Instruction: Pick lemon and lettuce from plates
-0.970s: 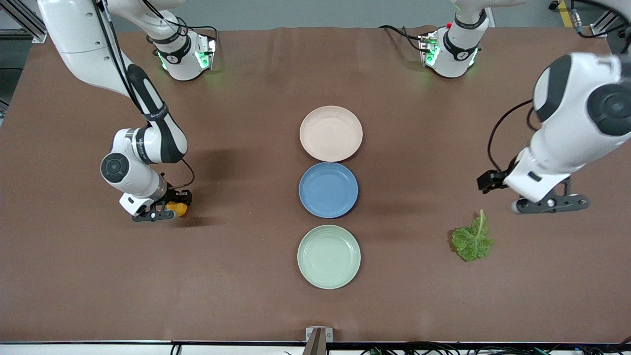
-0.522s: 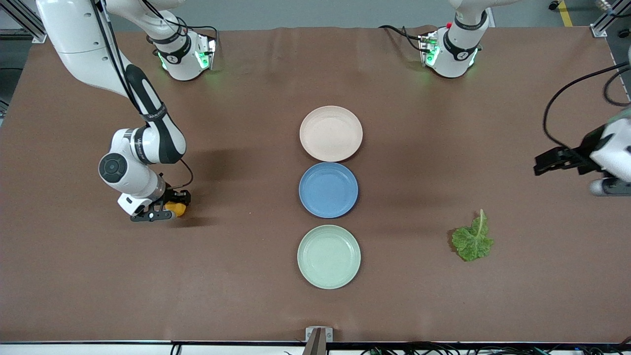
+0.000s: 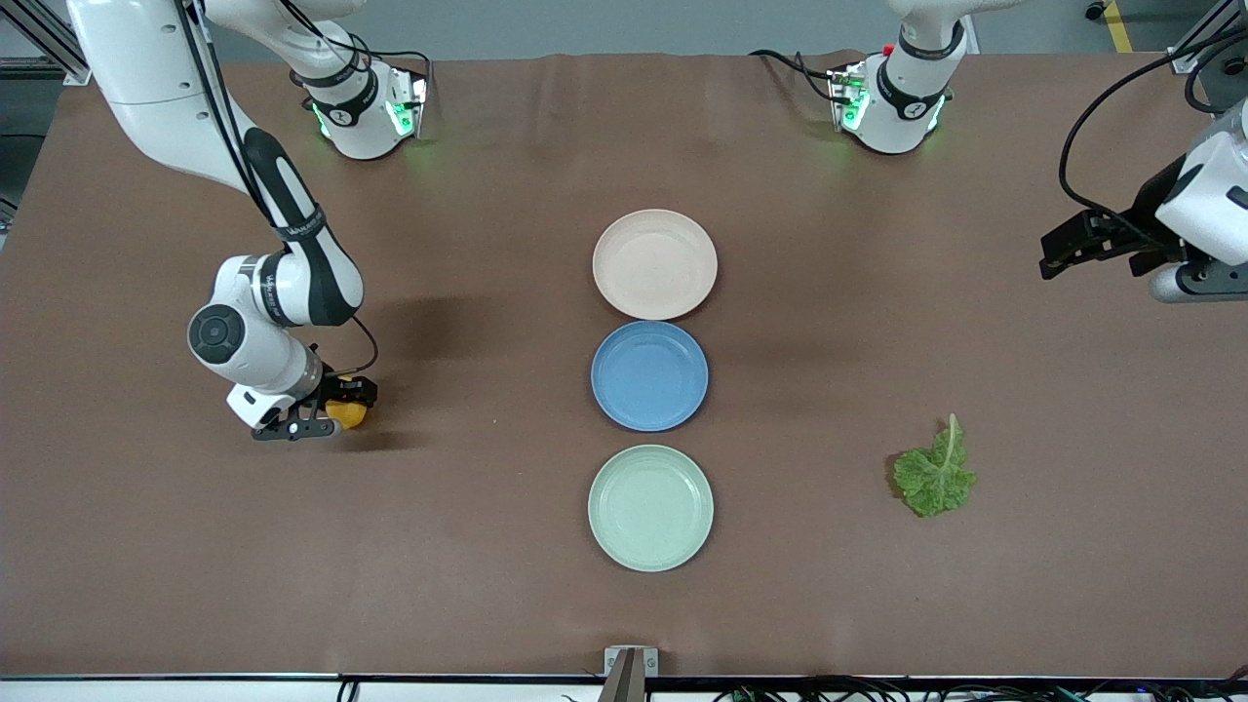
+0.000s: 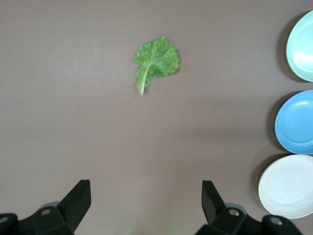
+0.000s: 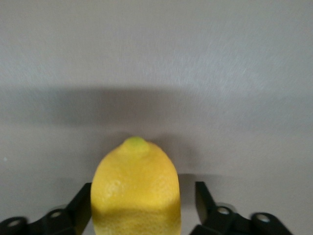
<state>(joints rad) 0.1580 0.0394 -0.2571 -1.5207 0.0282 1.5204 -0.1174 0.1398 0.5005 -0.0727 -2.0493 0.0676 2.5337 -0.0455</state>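
At the right arm's end of the brown table [image 3: 487, 546], the right hand [image 3: 336, 414] is down low at the tabletop with the lemon [image 3: 348, 413] between its fingers. The right wrist view shows the lemon [image 5: 136, 188] resting on the table, its pointed tip facing away from the wrist. One black finger [image 5: 84, 203] stands right at the fruit's side, while a clear gap shows between the fruit and the other finger, so the hand is parted around the lemon and not clamped on it.

Down the middle of the table three plates lie in a row, none of them carrying anything. The beige-pink plate [image 3: 654, 263] is farthest from the front camera, the blue plate [image 3: 649, 375] lies just beside it in the middle, and the mint green plate [image 3: 650, 507] is nearest to the camera.

Toward the left arm's end, the lettuce [image 3: 934, 472] lies flat on the bare table, well apart from all three plates, its pale stem pointing away from the front camera. The left wrist view looks down on the leaf [image 4: 155, 60] with the three plates at the picture's edge.

The left hand [image 3: 1160, 268] hangs high over the table's end past the lettuce. Its two fingers [image 4: 78, 198] stand wide apart and hold nothing.
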